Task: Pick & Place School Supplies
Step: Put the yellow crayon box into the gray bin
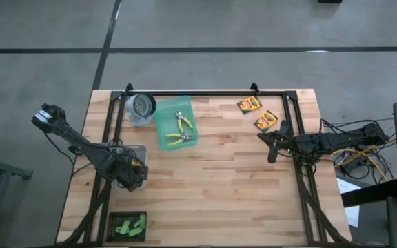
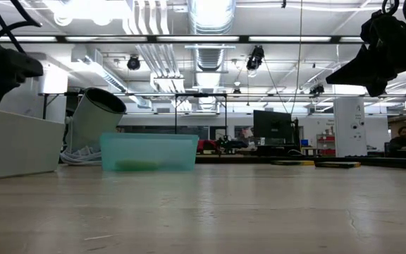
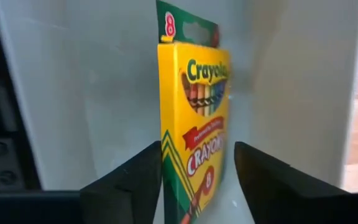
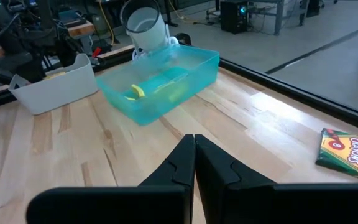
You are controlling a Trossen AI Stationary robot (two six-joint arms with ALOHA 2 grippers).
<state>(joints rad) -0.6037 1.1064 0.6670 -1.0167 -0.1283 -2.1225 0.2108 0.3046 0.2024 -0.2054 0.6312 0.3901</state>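
- The left gripper [image 3: 194,177] was seen reaching down into the pale bin [image 1: 138,153], its fingers parted on either side of a crayon box [image 3: 194,118] standing on end inside.
- The placing step was judged to be in hand; the next move called for a clean lift clear of the bin wall.
- The right gripper [image 4: 194,155] was held pressed shut above the table, near two more crayon boxes [image 1: 249,105] [image 1: 266,120].
- The pliers [image 1: 180,131] lay in the teal tray [image 1: 165,116].

Yellow cardboard crayon box [image 3: 194,124] with green top and red banner; translucent teal plastic tray [image 4: 160,78]; pliers with yellow-green handles [image 1: 180,138]
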